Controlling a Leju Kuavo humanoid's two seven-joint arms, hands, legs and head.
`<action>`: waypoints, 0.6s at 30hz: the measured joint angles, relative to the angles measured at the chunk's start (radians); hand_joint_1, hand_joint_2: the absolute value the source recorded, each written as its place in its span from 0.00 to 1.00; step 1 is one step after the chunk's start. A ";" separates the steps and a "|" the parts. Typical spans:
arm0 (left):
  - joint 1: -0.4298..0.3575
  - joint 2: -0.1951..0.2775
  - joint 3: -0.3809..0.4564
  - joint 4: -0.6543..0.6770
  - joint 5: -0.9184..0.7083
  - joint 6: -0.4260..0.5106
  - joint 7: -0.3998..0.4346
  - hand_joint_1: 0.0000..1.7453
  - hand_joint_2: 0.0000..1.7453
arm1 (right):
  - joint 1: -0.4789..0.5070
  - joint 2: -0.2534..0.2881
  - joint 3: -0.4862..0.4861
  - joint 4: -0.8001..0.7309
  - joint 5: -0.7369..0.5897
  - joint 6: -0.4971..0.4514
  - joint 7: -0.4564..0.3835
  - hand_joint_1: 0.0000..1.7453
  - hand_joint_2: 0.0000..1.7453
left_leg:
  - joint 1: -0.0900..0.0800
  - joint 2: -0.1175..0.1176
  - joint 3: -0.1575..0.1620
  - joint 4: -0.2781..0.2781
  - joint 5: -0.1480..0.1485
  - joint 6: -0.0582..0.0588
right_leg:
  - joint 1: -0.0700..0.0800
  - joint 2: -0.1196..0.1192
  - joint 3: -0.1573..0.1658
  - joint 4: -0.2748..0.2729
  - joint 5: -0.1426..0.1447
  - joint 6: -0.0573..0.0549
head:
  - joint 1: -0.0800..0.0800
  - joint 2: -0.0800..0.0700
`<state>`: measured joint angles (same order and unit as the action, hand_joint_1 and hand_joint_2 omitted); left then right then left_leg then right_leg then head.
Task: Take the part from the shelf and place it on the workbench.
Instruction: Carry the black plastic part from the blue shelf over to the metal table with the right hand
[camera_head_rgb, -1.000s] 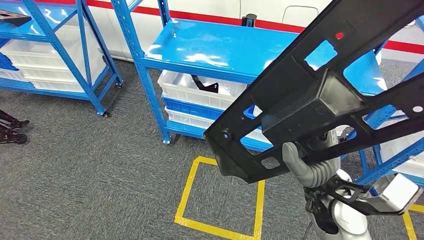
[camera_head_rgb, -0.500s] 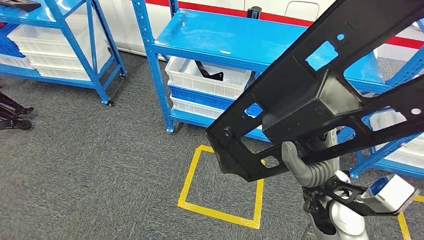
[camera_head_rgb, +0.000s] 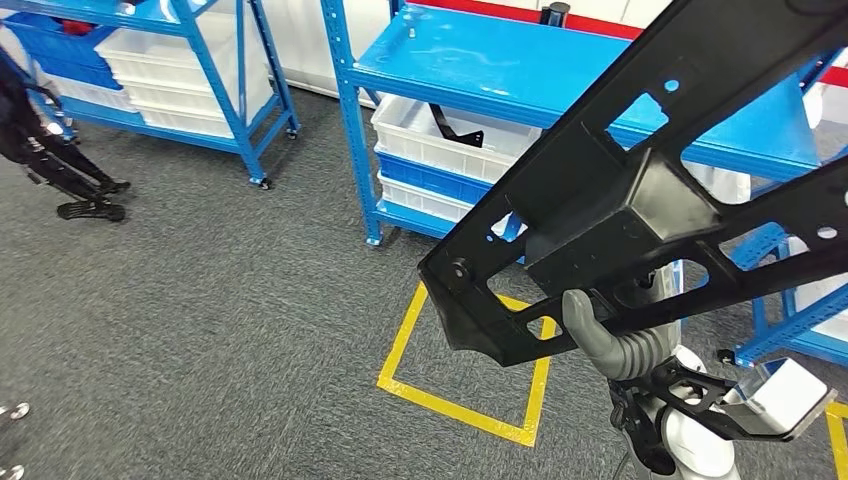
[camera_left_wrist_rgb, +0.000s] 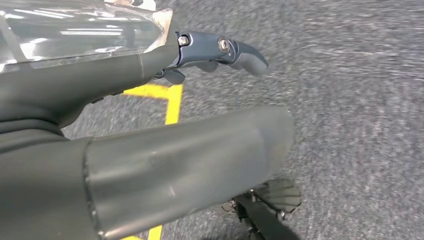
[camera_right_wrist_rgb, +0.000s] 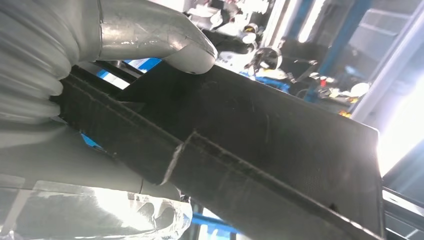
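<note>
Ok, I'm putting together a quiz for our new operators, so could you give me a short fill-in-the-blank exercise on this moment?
1. The large black part is held by the robot's ____ hand.
2. The square taped on the carpet is ____ in colour.
3. The shelf frames are painted ____.
4. The left hand holds ____.

Missing words: right; yellow; blue; nothing

part (camera_head_rgb: 640, 200) before shelf (camera_head_rgb: 560, 75), above floor (camera_head_rgb: 220, 320)
</note>
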<state>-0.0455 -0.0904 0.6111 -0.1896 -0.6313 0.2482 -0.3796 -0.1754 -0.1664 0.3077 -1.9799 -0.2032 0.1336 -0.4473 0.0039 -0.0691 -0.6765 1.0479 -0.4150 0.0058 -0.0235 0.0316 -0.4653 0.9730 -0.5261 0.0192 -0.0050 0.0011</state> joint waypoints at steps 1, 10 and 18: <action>0.000 0.000 0.000 0.000 0.000 0.000 0.000 0.00 0.00 | 0.000 0.000 0.000 0.000 0.000 0.000 0.000 0.94 1.00 | 0.001 0.024 -0.022 0.051 -0.037 -0.004 | -0.003 -0.014 -0.001 0.000 0.004 -0.007 | -0.002 0.000; -0.001 0.002 0.000 0.000 0.001 -0.004 -0.002 0.00 0.00 | -0.008 0.001 0.004 0.000 0.001 0.004 0.000 0.94 1.00 | 0.014 0.135 0.075 0.001 -0.029 -0.021 | 0.015 -0.126 -0.010 0.011 0.001 0.000 | -0.005 0.000; -0.002 0.004 0.000 0.000 0.001 -0.011 -0.003 0.00 0.00 | -0.015 0.000 0.008 -0.002 0.002 0.010 0.000 0.94 1.00 | 0.009 0.061 0.059 -0.032 -0.015 0.037 | 0.013 -0.042 -0.121 0.231 -0.104 0.009 | 0.003 0.000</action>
<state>-0.0478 -0.0865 0.6111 -0.1900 -0.6302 0.2371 -0.3826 -0.1901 -0.1659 0.3155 -1.9816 -0.2012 0.1437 -0.4478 0.0128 -0.0077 -0.6172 1.0158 -0.4299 0.0426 -0.0101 -0.0108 -0.5859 1.2038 -0.6304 0.0286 -0.0024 0.0011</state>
